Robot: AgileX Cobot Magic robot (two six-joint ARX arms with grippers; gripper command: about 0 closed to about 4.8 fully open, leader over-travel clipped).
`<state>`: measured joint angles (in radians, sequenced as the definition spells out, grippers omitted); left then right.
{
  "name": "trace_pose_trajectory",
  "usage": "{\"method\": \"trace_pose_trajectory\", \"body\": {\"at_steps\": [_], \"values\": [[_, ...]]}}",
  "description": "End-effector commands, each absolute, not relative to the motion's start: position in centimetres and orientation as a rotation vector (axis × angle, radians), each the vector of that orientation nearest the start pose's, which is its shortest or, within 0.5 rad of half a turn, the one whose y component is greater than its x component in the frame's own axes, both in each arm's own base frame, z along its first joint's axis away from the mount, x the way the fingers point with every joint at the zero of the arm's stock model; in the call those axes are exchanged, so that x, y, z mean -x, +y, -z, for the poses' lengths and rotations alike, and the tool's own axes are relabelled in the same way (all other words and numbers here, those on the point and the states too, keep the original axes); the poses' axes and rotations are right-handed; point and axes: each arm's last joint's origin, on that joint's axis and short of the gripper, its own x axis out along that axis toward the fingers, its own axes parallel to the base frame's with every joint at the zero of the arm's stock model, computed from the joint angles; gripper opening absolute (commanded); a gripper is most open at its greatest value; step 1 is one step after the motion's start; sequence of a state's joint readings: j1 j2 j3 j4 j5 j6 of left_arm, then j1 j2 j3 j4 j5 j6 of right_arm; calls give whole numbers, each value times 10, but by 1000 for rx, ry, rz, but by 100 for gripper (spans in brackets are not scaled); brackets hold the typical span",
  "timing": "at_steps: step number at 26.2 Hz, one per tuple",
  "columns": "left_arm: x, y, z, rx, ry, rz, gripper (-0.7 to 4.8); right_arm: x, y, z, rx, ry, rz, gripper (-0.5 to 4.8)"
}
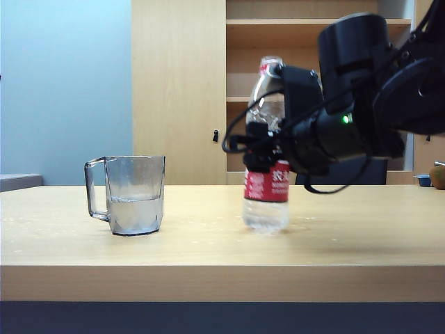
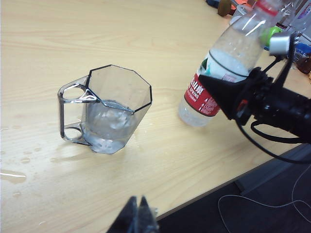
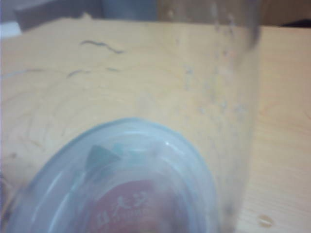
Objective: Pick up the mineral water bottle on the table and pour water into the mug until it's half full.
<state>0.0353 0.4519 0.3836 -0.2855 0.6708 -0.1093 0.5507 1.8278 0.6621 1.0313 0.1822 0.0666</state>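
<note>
The mineral water bottle (image 1: 266, 186) stands upright on the table (image 1: 348, 236), right of centre, with its red-and-white label facing out; its red neck ring shows and a little water sits in its base. My right gripper (image 1: 261, 149) is opening round its middle, just above the label (image 2: 201, 99). The right wrist view is filled by the bottle (image 3: 146, 184), which hides the jaws. The grey faceted mug (image 1: 135, 195) stands apart to the left, handle outward, with water (image 2: 109, 124) in its lower part. My left gripper (image 2: 138, 201) hovers shut and empty near the table's front edge.
Water drops and a small puddle (image 2: 12, 174) lie on the table beside the mug. A wooden cabinet with shelves (image 1: 306, 42) stands behind. A small blue bowl (image 1: 423, 180) and a brown round thing (image 1: 438, 175) sit at the far right.
</note>
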Motion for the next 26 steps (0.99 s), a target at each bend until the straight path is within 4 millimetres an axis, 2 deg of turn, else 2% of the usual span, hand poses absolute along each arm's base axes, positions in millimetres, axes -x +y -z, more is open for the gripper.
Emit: {"method": "trace_pose_trajectory", "body": {"at_steps": [1, 3, 4, 6, 10, 16, 19, 21, 26], "values": [[-116, -14, -232, 227, 360, 614, -2, -289, 168, -144, 41, 113, -358, 322], [-116, -14, -233, 227, 359, 614, -2, -289, 168, -142, 51, 123, -360, 382], [-116, -14, -233, 227, 359, 614, -2, -289, 168, -141, 53, 129, -360, 430], [-116, -14, -233, 227, 358, 614, -2, -289, 168, -140, 55, 132, -361, 479], [-116, -14, -233, 227, 356, 615, -2, -288, 167, -143, 52, 124, -356, 479], [-116, -14, -246, 187, 226, 624, -1, -271, 156, -155, 69, 161, -323, 479], [-103, -13, -257, 158, 107, 560, -1, -250, 144, -165, 65, 150, -325, 479], [-84, -10, -261, 135, 21, 421, -2, -225, 132, -173, 53, 118, -318, 479], [-58, -4, -259, 124, -58, 180, -2, -191, 111, -182, -4, 63, -321, 479]]}}
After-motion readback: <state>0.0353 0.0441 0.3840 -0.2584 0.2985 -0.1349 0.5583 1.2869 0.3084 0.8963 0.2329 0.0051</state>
